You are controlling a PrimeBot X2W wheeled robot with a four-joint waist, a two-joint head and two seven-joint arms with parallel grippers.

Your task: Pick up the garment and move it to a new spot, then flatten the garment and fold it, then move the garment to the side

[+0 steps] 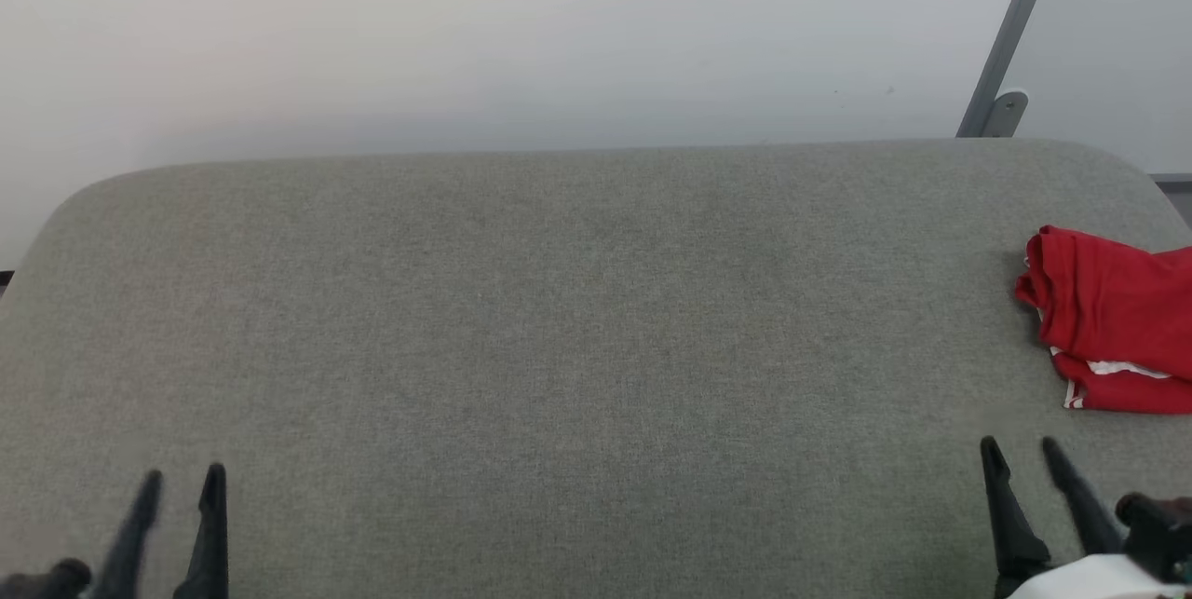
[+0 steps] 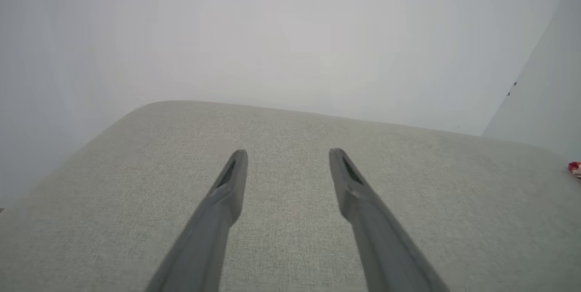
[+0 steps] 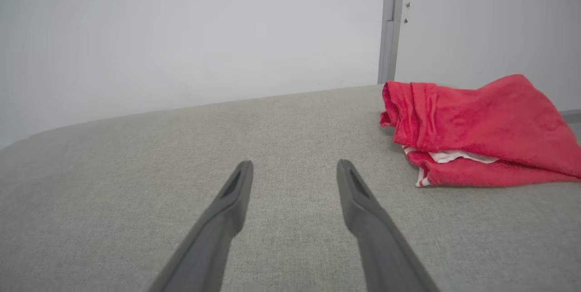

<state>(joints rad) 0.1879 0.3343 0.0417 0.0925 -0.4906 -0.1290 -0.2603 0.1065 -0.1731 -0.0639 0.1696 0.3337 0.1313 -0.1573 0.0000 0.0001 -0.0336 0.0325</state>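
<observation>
Grey woven cushion top [image 1: 559, 319] with rounded far corners, set against pale wall [image 1: 466, 40]; grey metal post [image 1: 1010, 31] leaning behind, beyond right gripper [image 1: 1020, 445]. Red garment [image 1: 1113, 319] bunched ahead and to the right of right gripper, near but not touching; white cloth and striped trim peeking from lower fold; outer part cut off by head view's edge. Right gripper spread wide, nothing between fingers. Left gripper [image 1: 184, 476] likewise spread and empty, blurred in head view, garment well apart, far off to its right.
</observation>
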